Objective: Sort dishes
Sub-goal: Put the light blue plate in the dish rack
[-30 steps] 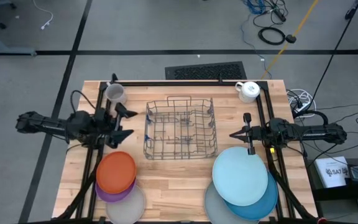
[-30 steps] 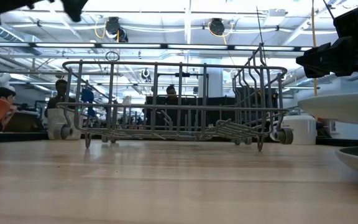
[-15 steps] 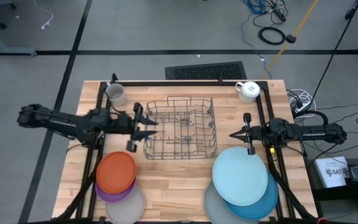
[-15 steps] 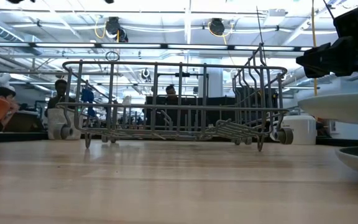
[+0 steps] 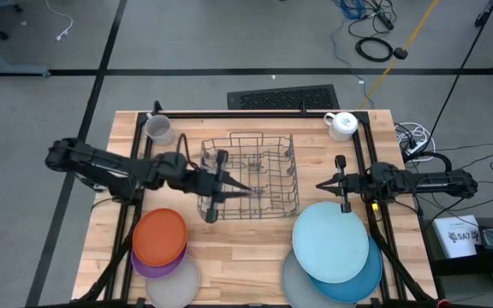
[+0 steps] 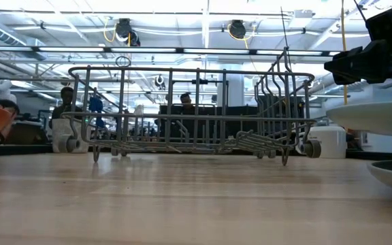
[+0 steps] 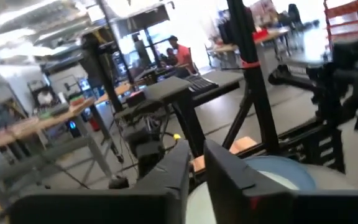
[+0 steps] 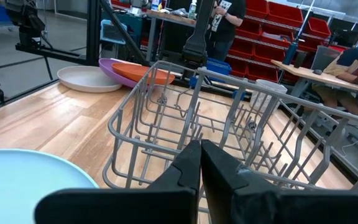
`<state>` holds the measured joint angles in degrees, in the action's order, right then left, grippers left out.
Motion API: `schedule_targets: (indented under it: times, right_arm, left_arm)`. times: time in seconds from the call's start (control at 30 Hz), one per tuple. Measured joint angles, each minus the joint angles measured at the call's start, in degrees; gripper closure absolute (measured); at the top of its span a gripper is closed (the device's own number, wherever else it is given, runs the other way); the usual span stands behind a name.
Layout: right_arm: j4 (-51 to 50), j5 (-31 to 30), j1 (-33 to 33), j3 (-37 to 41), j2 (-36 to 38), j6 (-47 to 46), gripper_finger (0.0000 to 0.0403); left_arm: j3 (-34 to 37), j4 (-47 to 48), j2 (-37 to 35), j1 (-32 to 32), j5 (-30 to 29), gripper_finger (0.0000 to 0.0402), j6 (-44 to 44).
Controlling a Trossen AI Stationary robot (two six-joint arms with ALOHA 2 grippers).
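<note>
Table: L gripper (image 5: 245, 190) over rack (image 5: 268, 152), nearly closed, empty; R gripper (image 5: 322, 184) closed beside plates (image 5: 330, 241).

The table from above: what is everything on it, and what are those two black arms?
Dish rack: one, grey wire, middle of the table, empty.
Left plate stack: three; orange plate on top, purple plate under it, whitish-grey plate at the bottom; near-left corner.
Right plate stack: three; light blue plate on top, darker blue plate and a greyish plate beneath; near-right corner.
Grey mug: one, far-left corner.
White mug: one, far-right corner.
Left end effector: black, over the rack's left side, fingers nearly together, holding nothing visible.
Right end effector: black, shut, just beyond the light blue plate.
</note>
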<state>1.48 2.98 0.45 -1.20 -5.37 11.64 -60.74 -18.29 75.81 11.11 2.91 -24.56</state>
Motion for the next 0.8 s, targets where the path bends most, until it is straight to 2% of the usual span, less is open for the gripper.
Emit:
schedule_targets:
  times: [0.17,0.27,0.43,0.6,0.8]
  right_arm:
    - [0.0,0.0,0.0,0.0,0.0,0.0,0.0394]
    - [0.0,0.0,0.0,0.0,0.0,0.0,0.0394]
    - [0.0,0.0,0.0,0.0,0.0,0.0,0.0394]
    - [0.1,0.0,0.0,0.0,0.0,0.0,0.0394]
    - [0.3,0.0,0.0,0.0,0.0,0.0,0.0394]
  left_arm:
    - [-8.7,11.7,6.6,2.3,-1.3,0.0262,-11.9]
    - [-11.6,13.8,10.1,2.6,-2.9,0.0211,-16.6]
    - [-15.0,14.6,15.7,3.3,-3.2,0.0143,-19.5]
    - [-18.8,15.5,21.7,5.2,-5.1,0.0126,-24.0]
    - [-24.4,19.2,29.1,8.3,-13.0,0.0125,-31.9]
